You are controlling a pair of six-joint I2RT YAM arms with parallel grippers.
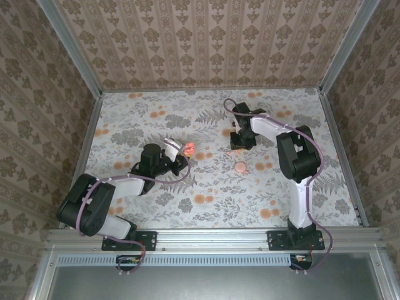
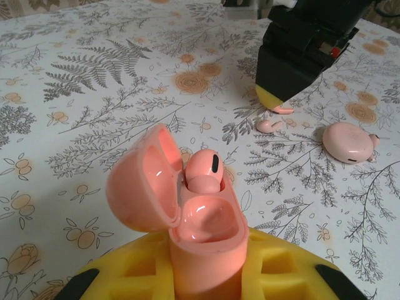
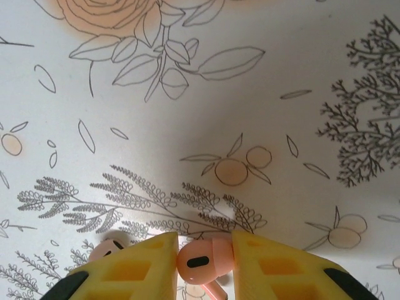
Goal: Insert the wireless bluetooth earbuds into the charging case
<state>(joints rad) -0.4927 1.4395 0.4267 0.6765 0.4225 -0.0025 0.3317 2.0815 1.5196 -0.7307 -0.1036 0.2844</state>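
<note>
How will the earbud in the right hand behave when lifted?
Probably slippery: the earbud is a glossy rounded bulb pinched between the flat yellow fingers of the right hand, so it may twist or pop out. Much smaller than a finger, so likely very light. Its stem should limit rolling if dropped.

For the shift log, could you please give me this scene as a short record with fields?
left claw: shut on charging case, lid open
seated earbud: in the case
right claw: shut on gripped earbud
loose earbud: on table beside right claw
pink disc: on table, apart from claws
</note>
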